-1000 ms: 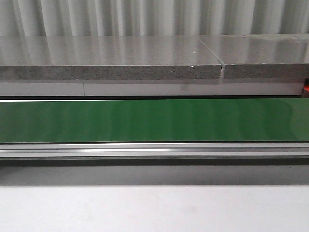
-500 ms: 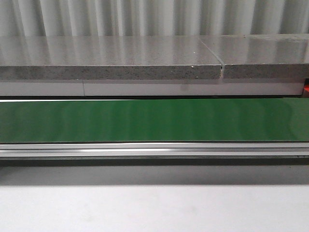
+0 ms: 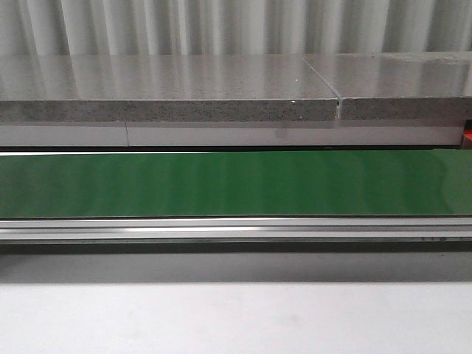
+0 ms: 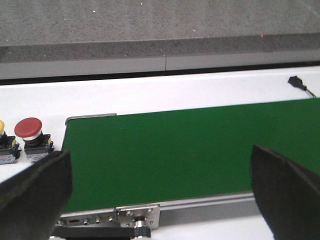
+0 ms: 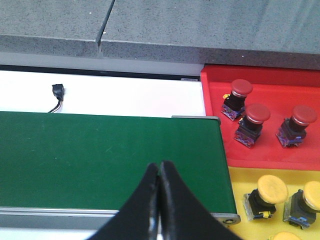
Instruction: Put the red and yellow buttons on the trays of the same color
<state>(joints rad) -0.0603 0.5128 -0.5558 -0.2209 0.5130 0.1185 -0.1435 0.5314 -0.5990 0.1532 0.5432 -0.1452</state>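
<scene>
Red button [image 4: 28, 130] stands on its block beside the end of the green conveyor belt [image 4: 185, 145], on the white table; a yellow button [image 4: 1, 127] sits just beside it, cut off by the frame edge. I read these two as the supply waiting to be picked, parked next to the belt end so the left arm can reach them.

Left gripper [image 4: 165, 190]: fingers spread wide, nothing between them, hanging over the belt. Looks like a ready pose for the next grab.

Right gripper [image 5: 160, 200]: fingers pressed together, empty, above the belt's other end.

Red tray [image 5: 215, 90] lies just past that belt end and holds three red buttons [image 5: 252, 120] standing apart from each other. Yellow tray [image 5: 234, 186] adjoins it on the nearer side and holds yellow buttons [image 5: 270, 190]; at least three show, some cropped. Sorting so far matches colour to tray.

Front view shows only bare belt [image 3: 236, 183], with the grey stone ledge [image 3: 169, 99] behind; no arm in it.

My guess: the task is well along, with at least two buttons left.
</scene>
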